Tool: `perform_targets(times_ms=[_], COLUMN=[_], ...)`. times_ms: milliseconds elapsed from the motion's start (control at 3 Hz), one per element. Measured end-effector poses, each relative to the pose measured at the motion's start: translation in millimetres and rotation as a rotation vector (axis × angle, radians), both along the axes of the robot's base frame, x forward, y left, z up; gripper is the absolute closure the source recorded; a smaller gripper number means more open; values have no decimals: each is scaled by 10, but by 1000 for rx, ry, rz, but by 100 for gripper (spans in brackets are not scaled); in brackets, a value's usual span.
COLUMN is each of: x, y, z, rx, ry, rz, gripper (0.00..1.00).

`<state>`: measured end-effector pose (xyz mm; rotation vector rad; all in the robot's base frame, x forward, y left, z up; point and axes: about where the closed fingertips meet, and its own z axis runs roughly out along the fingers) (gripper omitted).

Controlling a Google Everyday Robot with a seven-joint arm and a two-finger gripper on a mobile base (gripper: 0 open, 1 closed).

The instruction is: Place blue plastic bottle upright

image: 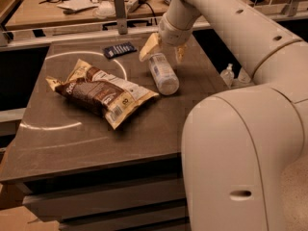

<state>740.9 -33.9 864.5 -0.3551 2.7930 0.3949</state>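
The blue plastic bottle (163, 74) lies on its side on the dark table (144, 129), right of the middle, its long axis running from the far side toward the camera. It is clear, pale and ribbed. My gripper (164, 52) hangs from the cream arm directly over the bottle's far end. It is open, with one yellowish finger (148, 47) to the left of the bottle and the other to the right. The bottle's cap does not show.
A brown-and-yellow snack bag (103, 93) lies left of the bottle. A small dark flat object (119, 49) lies at the table's far side. Two tiny clear pump bottles (227, 74) stand off the right edge. A cluttered bench (72, 6) runs behind. My arm's body fills the right foreground.
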Motion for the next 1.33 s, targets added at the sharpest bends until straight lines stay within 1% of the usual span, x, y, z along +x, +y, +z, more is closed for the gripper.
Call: perform_targets(times_ms=[333, 667, 1000, 1333], x=[38, 10, -50, -189], y=[-11, 16, 119, 181], z=[-97, -153, 88, 504], rx=[-30, -65, -41, 47], ry=[21, 47, 18, -78], rz=[-4, 23, 86, 187], gripper=[48, 72, 94, 100])
